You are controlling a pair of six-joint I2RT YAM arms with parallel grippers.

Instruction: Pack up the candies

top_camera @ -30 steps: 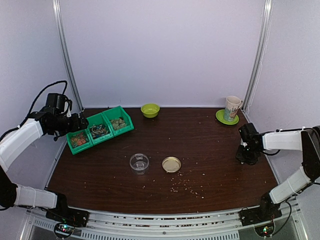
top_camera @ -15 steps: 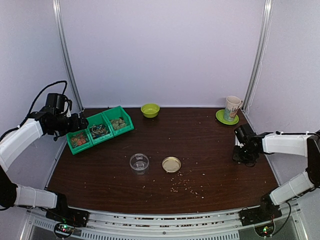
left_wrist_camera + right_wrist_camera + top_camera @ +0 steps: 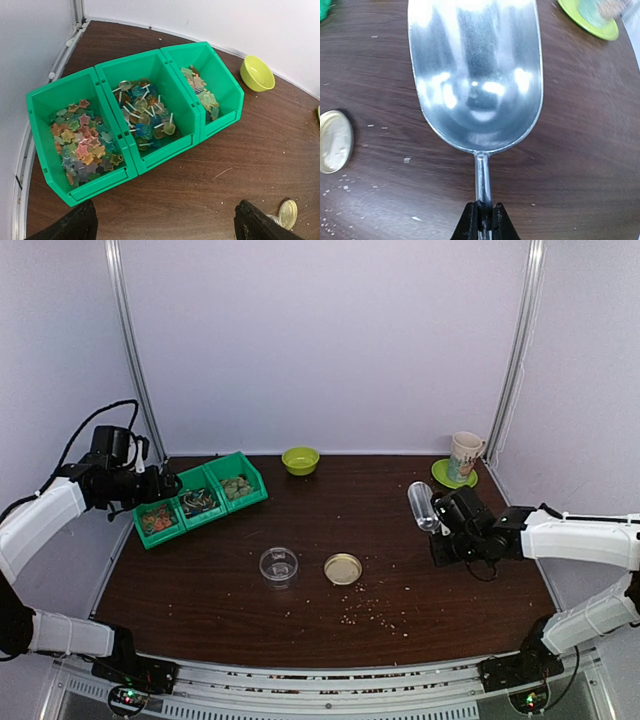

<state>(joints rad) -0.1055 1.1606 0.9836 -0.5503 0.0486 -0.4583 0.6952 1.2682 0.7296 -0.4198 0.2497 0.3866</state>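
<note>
Material and finish findings.
Scoop (image 3: 475,75): bare metal, smooth, polished to a soft mirror that throws blurred highlights. Table (image 3: 580,150): dark wood-grain top, smooth, low sheen. Bins (image 3: 167,153) at ten o'clock on the table: green moulded plastic, semi-gloss. Candies (image 3: 82,145) inside them: glossy, some translucent. Lid (image 3: 334,141): gold-toned metal, satin. Jar (image 3: 279,565) near the table's centre: clear plastic. Bowl (image 3: 257,73) at twelve o'clock: lime, smooth, glossy; material not determinable.

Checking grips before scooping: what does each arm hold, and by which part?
Right fingers pinch the metal scoop by its thin handle. Left fingers are open, holding nothing.
</note>
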